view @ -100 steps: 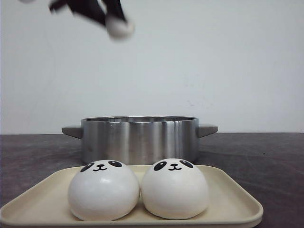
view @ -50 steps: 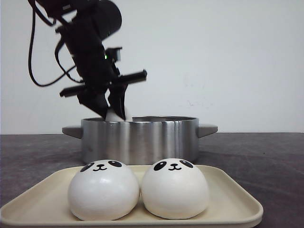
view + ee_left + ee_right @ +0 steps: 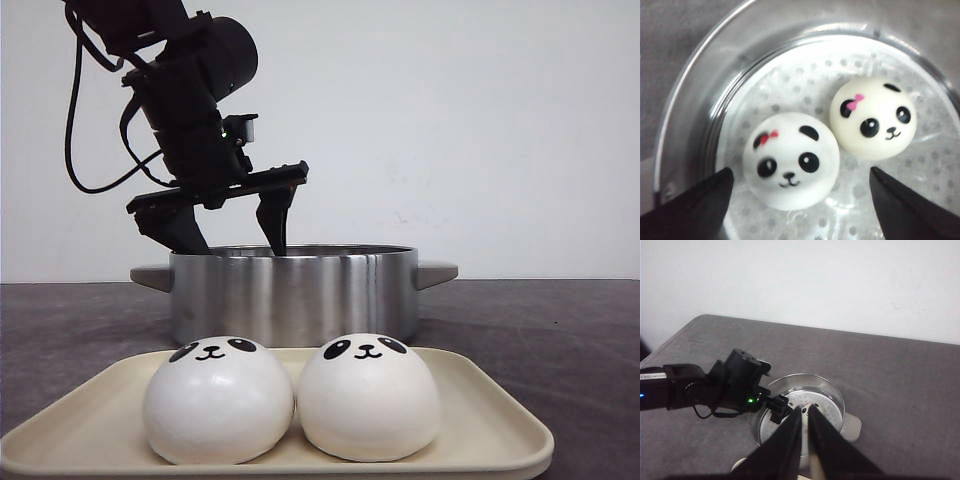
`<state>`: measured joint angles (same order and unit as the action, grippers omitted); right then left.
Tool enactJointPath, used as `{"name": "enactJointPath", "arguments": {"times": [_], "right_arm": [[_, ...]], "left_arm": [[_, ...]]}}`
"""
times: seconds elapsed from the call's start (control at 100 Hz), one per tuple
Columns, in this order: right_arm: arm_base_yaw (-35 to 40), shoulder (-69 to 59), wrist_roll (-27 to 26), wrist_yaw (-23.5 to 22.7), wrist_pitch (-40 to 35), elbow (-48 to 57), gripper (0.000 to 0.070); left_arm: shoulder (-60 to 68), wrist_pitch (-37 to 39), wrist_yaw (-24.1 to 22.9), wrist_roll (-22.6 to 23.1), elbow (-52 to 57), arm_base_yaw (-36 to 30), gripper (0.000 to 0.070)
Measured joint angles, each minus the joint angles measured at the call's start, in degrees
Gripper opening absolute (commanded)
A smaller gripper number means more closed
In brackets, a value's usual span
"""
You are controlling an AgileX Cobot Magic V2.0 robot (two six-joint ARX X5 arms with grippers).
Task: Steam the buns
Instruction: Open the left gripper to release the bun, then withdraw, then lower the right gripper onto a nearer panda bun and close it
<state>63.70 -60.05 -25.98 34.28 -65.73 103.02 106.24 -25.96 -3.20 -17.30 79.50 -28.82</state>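
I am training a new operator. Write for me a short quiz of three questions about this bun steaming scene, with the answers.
1. True or false: the left gripper is holding a bun.
2. How many buns lie inside the pot?
3. What colour is the bow on the bun between the left gripper's fingertips: A red, B pink, C none?

Key:
1. False; it is open and empty.
2. Two; the other one has a pink bow.
3. A.

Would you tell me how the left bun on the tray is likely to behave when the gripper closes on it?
The left bun looks smooth and domed, so fingers may slip upward. Its flat base on the tray suggests it won't roll. It touches the right bun, which may get nudged.
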Motion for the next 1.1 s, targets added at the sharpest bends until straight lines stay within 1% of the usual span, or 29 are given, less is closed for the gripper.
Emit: {"name": "enactJointPath", "arguments": {"times": [0.09,0.19,0.32,0.45,0.53,0.61,0.79,0.9,0.93,0.95,0.97,1.03,1.05,1.07,1.1], "right_arm": [[0.0,0.0,0.0,-0.1,-1.5,0.0,0.0012],[0.0,-0.7,-1.0,-0.7,-5.6,0.0,0.0012],[0.0,-2.2,-2.8,-2.4,-10.7,-0.8,0.0012],[0.0,-3.5,-4.2,-5.2,-10.2,-4.4,0.0012],[0.0,-3.9,-5.3,-6.6,-8.1,-8.9,0.0012],[0.0,-3.8,-6.4,-8.6,-4.0,-14.3,0.0012],[0.0,-3.9,-9.2,-13.5,8.2,-29.3,0.0012],[0.0,-5.0,-12.1,-16.9,15.9,-37.6,0.0016],[0.0,-5.6,-13.0,-17.9,17.4,-39.2,0.0047],[0.0,-6.3,-13.7,-19.0,18.6,-40.6,0.0099],[0.0,-6.8,-14.3,-20.0,19.3,-41.5,0.0168],[0.0,-9.0,-15.4,-22.8,21.0,-43.4,0.0404],[0.0,-9.8,-15.7,-23.8,21.1,-43.6,0.0466],[0.0,-10.8,-16.0,-24.6,21.0,-43.6,0.0505],[0.0,-12.1,-16.3,-25.8,21.3,-43.6,0.0510]], "left_arm": [[-0.9,-2.0,0.0,0.0,0.5,0.2,0.0515],[-4.7,-2.5,0.0,0.0,0.5,0.2,0.0515],[-14.8,-2.6,0.0,0.0,0.5,-0.3,0.0515],[-25.3,-4.3,0.0,0.0,0.7,-1.8,0.0515],[-31.0,-6.3,0.0,0.0,0.7,-3.1,0.0515],[-36.8,-8.5,0.0,0.0,0.7,-4.6,0.0515],[-49.5,-12.9,0.0,0.0,0.7,-7.1,0.0512],[-55.0,-16.0,0.0,0.0,0.7,-7.4,0.0512],[-56.1,-16.9,0.0,-0.1,0.7,-7.4,0.0512],[-56.9,-17.4,0.0,0.0,0.7,-7.4,0.0512],[-57.6,-18.0,0.0,-0.1,0.7,-7.4,0.0512],[-59.5,-20.0,-0.1,0.0,0.7,-7.4,0.0512],[-60.1,-20.7,-0.1,-0.1,0.7,-7.4,0.0512],[-60.6,-21.4,-0.2,0.0,0.7,-7.4,0.0512],[-61.4,-22.3,-0.5,0.0,0.7,-7.4,0.0512]]}}
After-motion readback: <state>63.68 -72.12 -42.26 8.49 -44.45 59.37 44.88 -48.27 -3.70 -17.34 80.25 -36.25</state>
